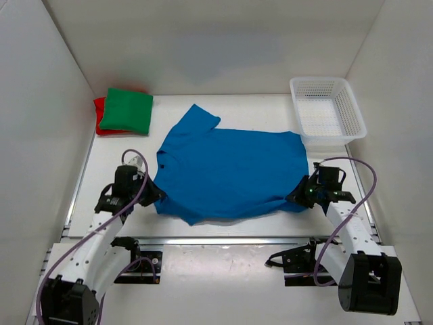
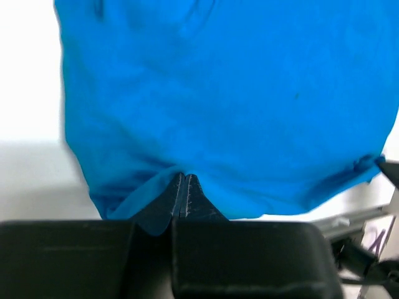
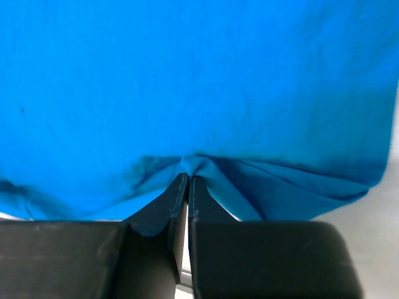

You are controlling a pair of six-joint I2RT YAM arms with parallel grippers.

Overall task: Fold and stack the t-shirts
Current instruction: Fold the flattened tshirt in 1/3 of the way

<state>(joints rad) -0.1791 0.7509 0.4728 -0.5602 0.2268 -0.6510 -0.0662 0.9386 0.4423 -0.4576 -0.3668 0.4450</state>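
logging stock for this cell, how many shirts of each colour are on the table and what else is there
bright blue cloth t-shirt, spread out: 1
green cloth t-shirt, folded pad: 1
red cloth t-shirt, folded, under the green one: 1
white plastic mesh basket: 1
total: 4

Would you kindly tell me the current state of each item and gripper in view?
Blue t-shirt: unfolded, spread out.
Green t-shirt: folded, lying on the red one.
Red t-shirt: folded, mostly covered by the green.
Basket: upright, nothing visible inside.
Left gripper: shut on the blue t-shirt's near-left edge.
Right gripper: shut on its near-right corner.
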